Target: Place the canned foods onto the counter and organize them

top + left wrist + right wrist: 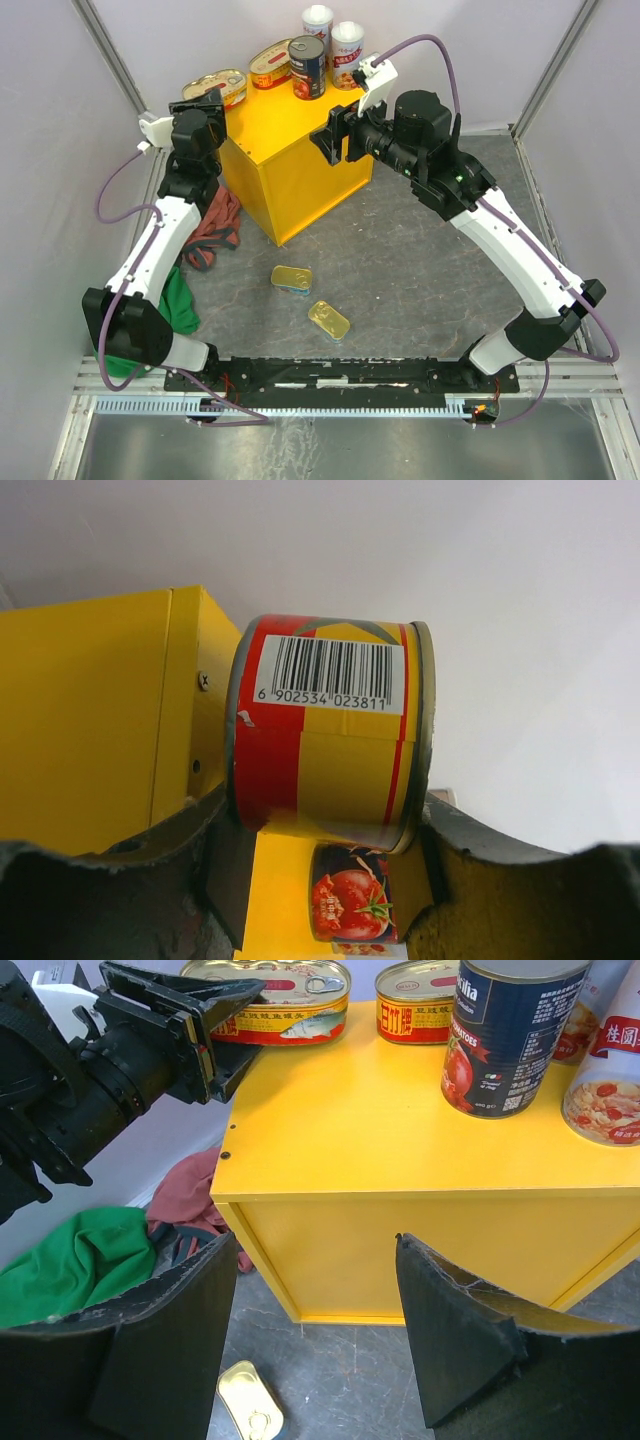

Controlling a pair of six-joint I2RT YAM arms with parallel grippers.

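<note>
My left gripper (207,98) is shut on an oval gold tin (330,750) with a red and yellow label, held at the far left corner of the yellow counter (300,170). The counter top also carries a second oval tin (272,62), a dark round can (307,67) and two white-topped cylinders (317,22) (347,42). Two rectangular gold tins (291,278) (328,319) lie on the grey floor in front of the counter. My right gripper (315,1330) hangs open and holds nothing, facing the counter's front side (400,1240) near its middle.
A red cloth (215,235) and a green cloth (180,300) lie on the floor left of the counter, under the left arm. White walls close in the back and both sides. The arm bases sit on a rail (340,375) at the near edge.
</note>
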